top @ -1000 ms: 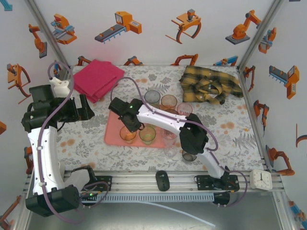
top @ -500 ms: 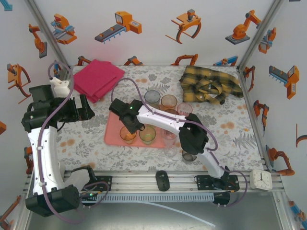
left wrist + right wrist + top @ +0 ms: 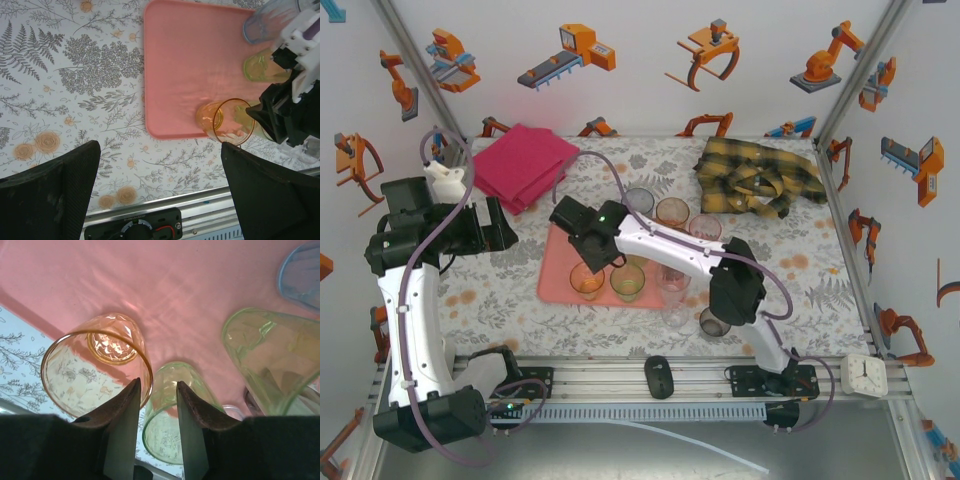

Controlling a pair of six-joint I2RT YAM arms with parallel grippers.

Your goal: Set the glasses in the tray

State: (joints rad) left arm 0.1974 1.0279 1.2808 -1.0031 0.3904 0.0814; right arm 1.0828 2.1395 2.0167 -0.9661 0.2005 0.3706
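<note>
Glasses in the salmon-pink rectangular plastic tray (image 3: 556,272) look unmoved, but the right gripper (image 3: 157,385) has drawn back. A second ago it sat over the amber transparent tumbler (image 3: 95,365). Now its jaws stand apart with nothing between them, and the tumbler is released upright on the tray's near edge, just left of the fingers. A pale green tumbler (image 3: 172,405) stands just beyond the gap. A second green tumbler (image 3: 270,355) and a blue-grey tumbler (image 3: 302,275) also stand in the tray. Outside it, a clear tumbler (image 3: 672,285) stands just beside its right edge and a smoky dark tumbler (image 3: 713,323) nearer the arm bases. The left gripper (image 3: 160,150) hangs wide open and empty, well left of the tray.
</note>
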